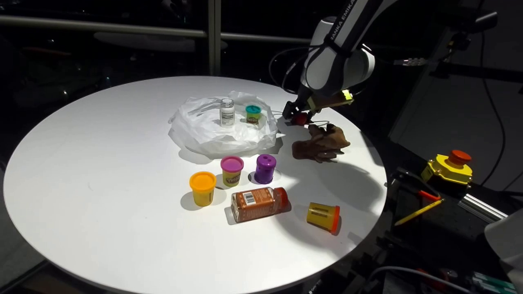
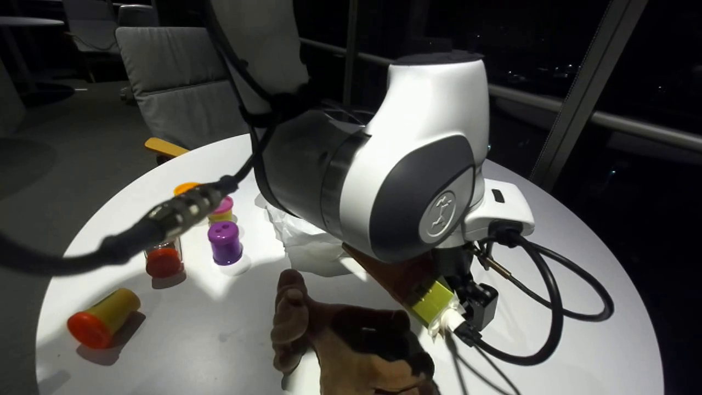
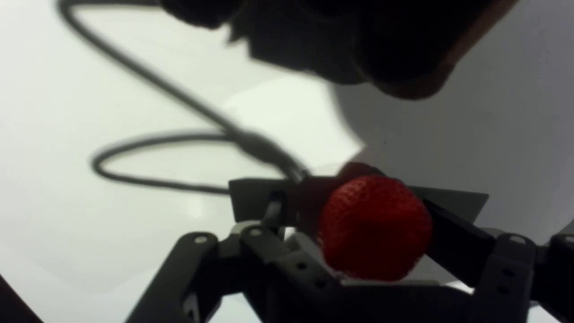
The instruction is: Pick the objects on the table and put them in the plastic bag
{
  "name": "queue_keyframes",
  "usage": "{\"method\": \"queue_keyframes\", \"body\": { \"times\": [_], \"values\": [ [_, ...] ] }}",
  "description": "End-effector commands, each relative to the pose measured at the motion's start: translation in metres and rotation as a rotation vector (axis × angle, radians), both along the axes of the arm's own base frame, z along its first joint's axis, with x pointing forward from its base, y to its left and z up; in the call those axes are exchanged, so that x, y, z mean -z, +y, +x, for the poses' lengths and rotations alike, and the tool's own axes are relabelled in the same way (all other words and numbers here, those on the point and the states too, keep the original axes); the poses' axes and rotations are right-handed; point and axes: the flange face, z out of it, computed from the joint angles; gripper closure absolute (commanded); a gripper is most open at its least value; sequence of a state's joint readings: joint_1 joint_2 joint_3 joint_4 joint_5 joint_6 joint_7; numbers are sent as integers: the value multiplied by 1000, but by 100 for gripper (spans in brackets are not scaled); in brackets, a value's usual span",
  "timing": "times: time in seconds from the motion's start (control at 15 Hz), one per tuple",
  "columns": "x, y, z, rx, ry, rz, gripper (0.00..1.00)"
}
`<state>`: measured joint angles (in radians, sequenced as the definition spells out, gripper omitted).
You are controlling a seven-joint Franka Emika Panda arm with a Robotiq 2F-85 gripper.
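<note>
Red strawberry-like piece (image 3: 376, 229) sits right between my claw's (image 3: 374, 204) jaws; they stand apart, one each side of it. Can't tell if both press on it, or if it's off the table (image 1: 102, 171). My read: light, probably hollow plastic or foam; dimpled skin should help grip, but it's round, so a low pinch could squirt it out. Take it across the fattest part, moderate squeeze. Plastic bag (image 1: 190, 126) is near my claw, toward the table's middle: thin crinkly film, near weightless, will likely drag if I snag it. Better to release above it, clear of the white bottle (image 1: 227, 114) and teal-lidded cup (image 1: 253, 115) upright amid the film. Brown toy (image 1: 320, 144) is just beside the claw: looks soft, grab a narrow bit. Farther from the claw: purple pot (image 1: 265, 169), pink-lidded tub (image 1: 232, 173), orange-lidded tub (image 1: 203, 190), all stiff, easy side grasps. Well apart from the claw: orange-brown jar (image 1: 257, 204) on its side, likely heaviest and slick, hold mid-body; the tipped tub (image 1: 322, 216) might roll. Text: "Play-Doh" on the pink-lidded tub and, blurrier, the teal-lidded cup. Jar has a barcode plus print too small to read; bottle label likewise. My arm (image 1: 331, 73) shows "RANKA EMIKA", first letter hidden.
</note>
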<state>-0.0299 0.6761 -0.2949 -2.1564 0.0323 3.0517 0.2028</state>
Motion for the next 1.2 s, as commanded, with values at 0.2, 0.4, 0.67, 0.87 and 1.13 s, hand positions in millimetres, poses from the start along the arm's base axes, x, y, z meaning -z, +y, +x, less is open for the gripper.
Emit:
{"method": "queue_keyframes", "body": {
  "times": [0.2, 0.4, 0.67, 0.87, 1.13],
  "values": [
    [-17, -10, 2, 41, 21, -29, 80],
    [-27, -10, 4, 71, 35, -46, 78],
    [-57, 16, 26, 80, 63, -38, 78],
    [-90, 59, 48, 51, 79, -17, 78],
    [-107, 121, 74, -4, 108, 29, 77]
  ]
}}
